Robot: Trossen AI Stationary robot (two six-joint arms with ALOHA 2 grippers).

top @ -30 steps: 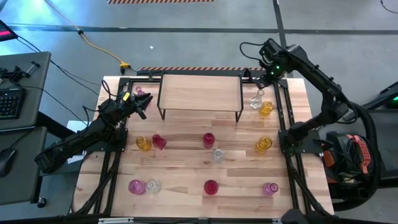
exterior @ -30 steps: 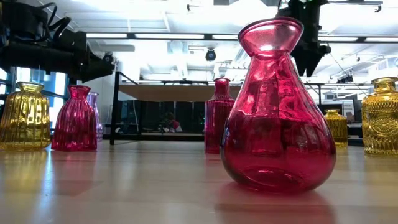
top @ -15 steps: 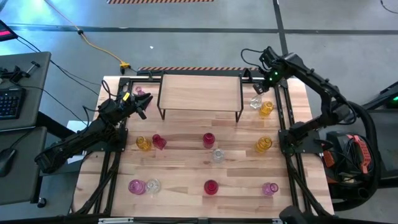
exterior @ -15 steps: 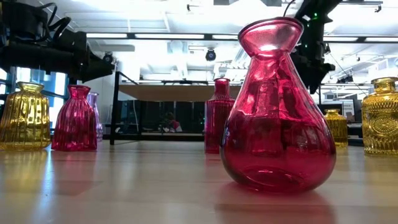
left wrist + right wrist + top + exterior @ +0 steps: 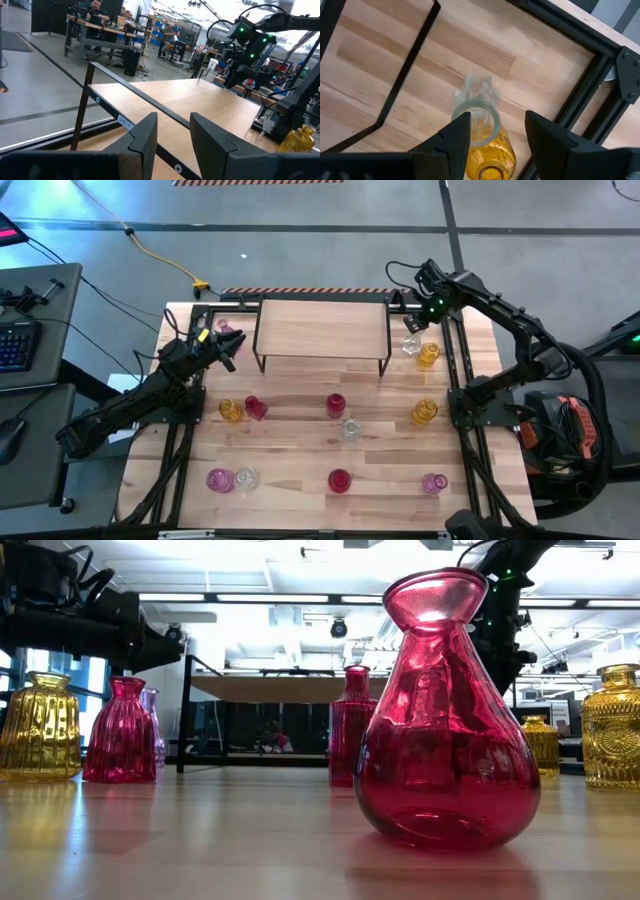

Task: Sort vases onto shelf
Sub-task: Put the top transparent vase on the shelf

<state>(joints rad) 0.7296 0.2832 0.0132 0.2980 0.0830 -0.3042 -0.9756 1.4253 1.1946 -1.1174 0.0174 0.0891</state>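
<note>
Vases, a clear vase [image 5: 410, 347] and an amber vase [image 5: 428, 355], stood at the shelf's [image 5: 322, 327] 4 o'clock corner, so the right end effector [image 5: 412, 326] hovered above them, fingers apart and empty, lined up for a pick; the left end effector [image 5: 229, 347], fingers parted, waited at the shelf's 9 o'clock.

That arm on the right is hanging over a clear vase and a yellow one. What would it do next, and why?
Probably ease straight down so its fingers straddle the clear vase's neck. The right gripper hangs above the clear vase with jaws open and nothing between them, and the amber vase stands touching or nearly touching it. The shelf top is bare, so no vase has been placed yet.
</note>
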